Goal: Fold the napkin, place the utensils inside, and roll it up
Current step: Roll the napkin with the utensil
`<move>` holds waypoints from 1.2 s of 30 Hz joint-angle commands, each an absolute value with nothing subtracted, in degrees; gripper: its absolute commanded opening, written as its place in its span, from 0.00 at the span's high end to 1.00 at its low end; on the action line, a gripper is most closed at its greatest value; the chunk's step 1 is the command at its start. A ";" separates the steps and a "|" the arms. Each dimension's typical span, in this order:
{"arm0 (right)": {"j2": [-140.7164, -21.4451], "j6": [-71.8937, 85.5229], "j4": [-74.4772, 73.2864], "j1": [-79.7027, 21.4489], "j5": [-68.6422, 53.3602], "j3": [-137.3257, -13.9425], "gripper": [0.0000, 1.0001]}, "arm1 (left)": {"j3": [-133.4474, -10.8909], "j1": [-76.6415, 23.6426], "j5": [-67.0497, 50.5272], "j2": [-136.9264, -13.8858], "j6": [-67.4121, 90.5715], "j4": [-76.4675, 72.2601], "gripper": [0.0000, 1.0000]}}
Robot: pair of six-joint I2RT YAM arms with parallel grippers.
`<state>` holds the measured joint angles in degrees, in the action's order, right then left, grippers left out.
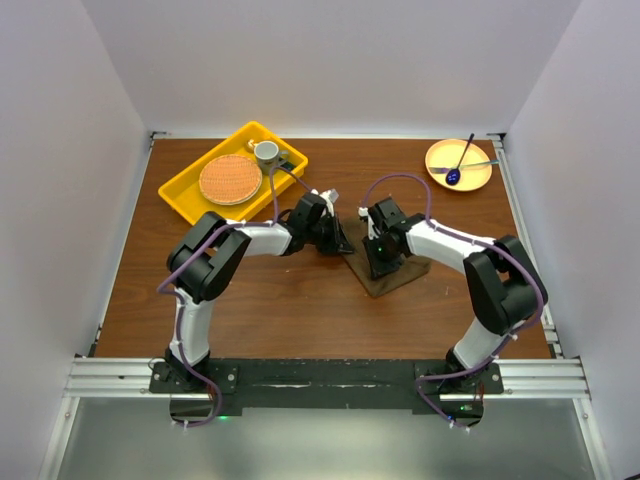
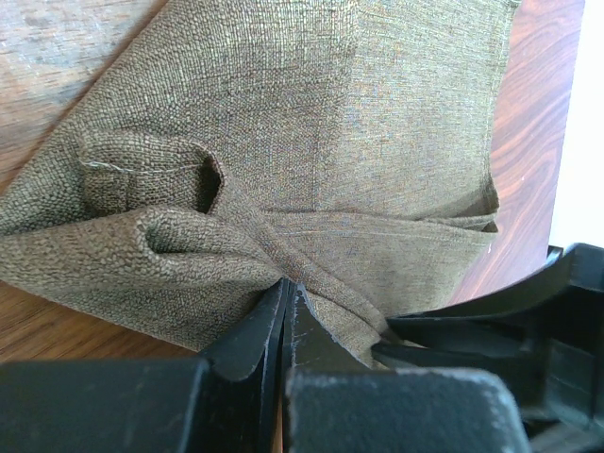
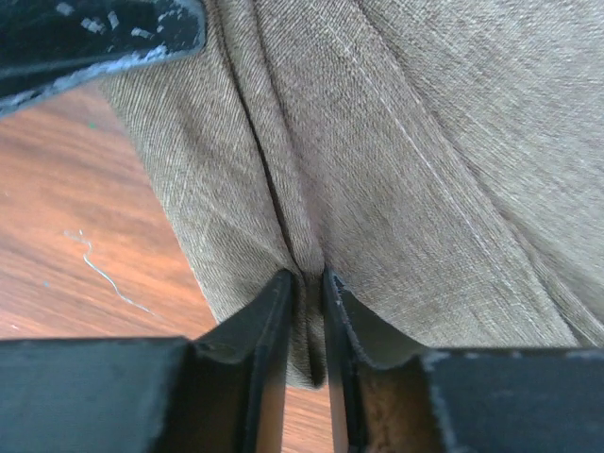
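Top external view: napkin (image 1: 402,280) pinched from two sides

The napkin is seen just right of the frame's centre, as a small dark bunched patch on the table (image 1: 300,310). It is reached from the left by the left gripper (image 1: 338,240) and covered from above by the right gripper (image 1: 378,262). The two heads are set close together, nearly touching.

In the left wrist view, the left gripper's fingers are pressed fully together at bottom centre, and a gathered edge of cloth is clamped between their tips. Loose folds are bunched at the left of the frame, and a flatter folded panel is spread across the upper right. This hold is judged to act as an anchor, so that the cloth cannot slide while it is worked by the other arm.

In the right wrist view, the right gripper's fingers are set to a narrow slit at bottom centre, and a raised pleat of cloth is nipped in that slit. The pleat is judged to be taken up so that a layer can be lifted or turned over for folding or rolling.

No gold utensils can be made out in any view, and whether they are wrapped inside the cloth cannot be told. A yellow tray (image 1: 180,195) with an orange mat (image 1: 230,180) is set at upper left. A yellow plate (image 1: 478,182) with a dark blue spoon (image 1: 460,165) is set at upper right. Both are well apart from the work.
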<state>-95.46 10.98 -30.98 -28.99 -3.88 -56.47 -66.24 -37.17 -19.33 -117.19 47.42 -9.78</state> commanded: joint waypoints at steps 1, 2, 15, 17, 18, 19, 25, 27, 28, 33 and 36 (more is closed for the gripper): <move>-101.24 16.25 -32.52 -29.27 0.95 -55.64 0.80 | -64.51 -36.65 -12.04 -122.17 43.95 -0.17 1.00; -102.38 18.17 -32.61 -29.18 0.97 -55.20 0.79 | -64.51 -36.65 -12.13 -122.25 43.95 -0.09 1.00; -88.16 19.34 -40.51 -30.59 0.80 -62.67 0.51 | -63.55 -36.30 -13.10 -123.13 44.30 -0.97 1.00; -87.45 19.60 -40.78 -30.67 0.35 -61.45 0.50 | -63.46 -36.30 -13.10 -122.87 44.38 -1.05 1.00; -87.19 19.69 -40.35 -30.59 0.18 -60.65 0.50 | -63.54 -36.30 -13.01 -122.78 44.38 -1.05 1.00; -86.93 19.95 -39.30 -30.67 -0.96 -58.99 0.50 | -63.54 -36.30 -13.01 -122.70 44.38 -1.05 1.00; -89.20 22.15 -38.15 -30.59 0.70 -55.20 0.59 | -63.72 -36.30 -13.10 -122.52 44.03 -0.70 1.00; -91.30 23.29 -37.53 -30.59 1.31 -54.76 0.67 | -63.63 -36.39 -13.10 -122.52 44.12 -0.79 1.00; -92.36 24.42 -37.44 -30.59 4.28 -54.76 0.71 | -63.63 -36.39 -13.10 -122.61 44.12 -0.79 1.00; -97.64 27.68 -38.06 -30.76 12.74 -54.67 0.89 | -63.72 -36.21 -13.01 -122.87 43.95 -0.62 1.00; -100.11 27.25 -37.18 -31.38 12.04 -53.62 0.88 | -63.72 -36.12 -13.18 -122.96 43.77 -0.53 1.00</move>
<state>-95.37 25.78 -37.82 -30.92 5.37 -55.94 -66.39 -36.86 -20.23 -117.82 47.40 -10.57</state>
